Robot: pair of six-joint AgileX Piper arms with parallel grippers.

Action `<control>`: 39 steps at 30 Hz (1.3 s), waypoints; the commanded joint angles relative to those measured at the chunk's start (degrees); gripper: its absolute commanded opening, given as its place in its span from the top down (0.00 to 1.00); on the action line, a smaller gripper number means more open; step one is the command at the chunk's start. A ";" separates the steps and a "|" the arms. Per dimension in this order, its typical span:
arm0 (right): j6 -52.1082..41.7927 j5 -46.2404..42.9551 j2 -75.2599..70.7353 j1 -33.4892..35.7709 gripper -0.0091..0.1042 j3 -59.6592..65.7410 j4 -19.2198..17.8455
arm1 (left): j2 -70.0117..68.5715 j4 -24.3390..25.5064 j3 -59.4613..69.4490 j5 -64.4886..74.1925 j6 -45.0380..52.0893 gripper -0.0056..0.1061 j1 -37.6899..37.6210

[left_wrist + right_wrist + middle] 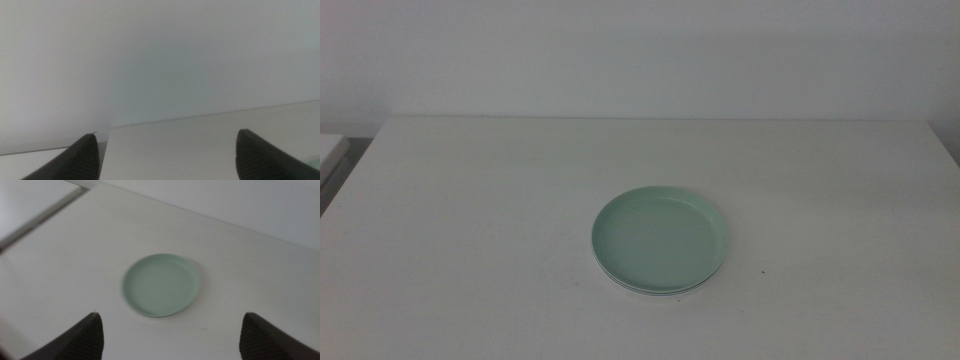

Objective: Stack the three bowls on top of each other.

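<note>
The pale mint green bowl (660,238) sits on the white table (470,220), a little right of centre. A thin white rim (642,291) shows under its near edge, so it rests on another dish; a grey bowl cannot be made out. The green bowl also shows in the right wrist view (161,285). My right gripper (171,315) is open and empty, held above the table, back from the bowl. My left gripper (166,134) is open and empty, facing the wall and the table's edge. Neither arm shows in the middle view.
A pale wall (640,50) stands behind the table's far edge. A second light surface (330,150) lies off the table's left side, past a dark gap. A small dark speck (764,271) lies right of the bowl.
</note>
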 commanded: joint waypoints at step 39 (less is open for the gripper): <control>-0.42 -43.79 -41.40 -17.49 0.10 63.16 -15.64 | -39.74 -2.70 51.96 -19.71 -0.12 0.11 -2.01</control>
